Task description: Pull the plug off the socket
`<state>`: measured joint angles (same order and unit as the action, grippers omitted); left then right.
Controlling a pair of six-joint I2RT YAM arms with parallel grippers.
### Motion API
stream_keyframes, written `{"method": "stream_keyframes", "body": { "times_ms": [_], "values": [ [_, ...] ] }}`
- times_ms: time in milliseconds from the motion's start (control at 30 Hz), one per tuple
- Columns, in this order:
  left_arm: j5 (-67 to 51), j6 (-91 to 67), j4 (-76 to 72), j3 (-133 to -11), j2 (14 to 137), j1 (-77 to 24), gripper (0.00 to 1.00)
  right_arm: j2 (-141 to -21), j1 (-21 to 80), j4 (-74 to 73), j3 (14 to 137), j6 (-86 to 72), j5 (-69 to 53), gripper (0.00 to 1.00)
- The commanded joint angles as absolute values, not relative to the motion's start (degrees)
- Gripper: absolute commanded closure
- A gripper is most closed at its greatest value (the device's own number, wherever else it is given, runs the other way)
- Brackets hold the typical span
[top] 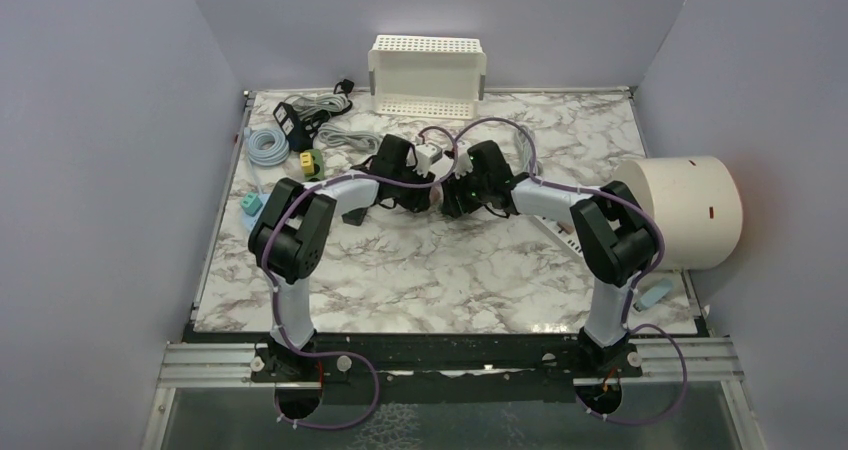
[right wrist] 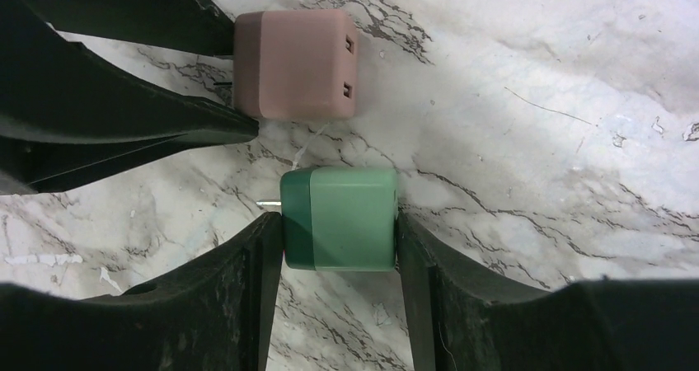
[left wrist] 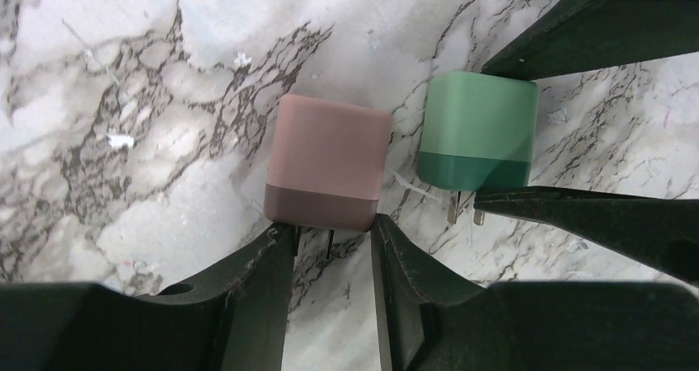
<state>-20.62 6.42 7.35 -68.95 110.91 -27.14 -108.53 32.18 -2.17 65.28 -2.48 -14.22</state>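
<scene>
White-shelled left arm (top: 291,310) and right arm (top: 603,315), chunky black joint housings (top: 292,232), looping purple cables (top: 376,385), matte black tapered fingers (left wrist: 247,305)

Left arm (top: 300,232) and right arm (top: 612,235) both fold at the elbow and reach inward, wrists meeting nose to nose. The right gripper (right wrist: 340,227) holds both black fingers part open around the sides of the green plastic cube plug (right wrist: 350,202). The left gripper (left wrist: 330,231) sits with jaws narrow, tips touching the prong end of the pink plastic cube adapter (left wrist: 328,165).

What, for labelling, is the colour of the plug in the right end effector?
Green plug; right wrist view.
</scene>
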Motion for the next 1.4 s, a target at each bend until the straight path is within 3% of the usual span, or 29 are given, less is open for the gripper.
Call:
{"method": "stream_keyframes", "body": {
  "times_ms": [0,333,733,1000,1367],
  "values": [
    [-17.23,-4.97,4.71,-65.63,107.24,-27.51,0.60,-109.03,32.41,-2.75,64.61,0.75,-16.02,0.45],
    [-12.36,-24.20,-1.55,-56.64,101.63,-28.05,0.62,-114.01,32.35,-2.52,68.88,13.64,-21.20,0.42],
    [12.24,-38.27,5.26,-61.08,104.74,-34.32,0.63,-113.89,32.09,-5.47,71.25,32.48,-36.41,0.40],
    [15.22,-41.66,6.17,-60.38,103.15,-35.02,0.36,-112.58,32.04,-5.71,71.16,33.54,-33.32,0.32],
    [18.43,-32.63,3.71,-60.52,88.64,-34.90,0.18,-94.94,30.66,-1.10,64.46,23.41,-24.35,0.27]
  ]
}}
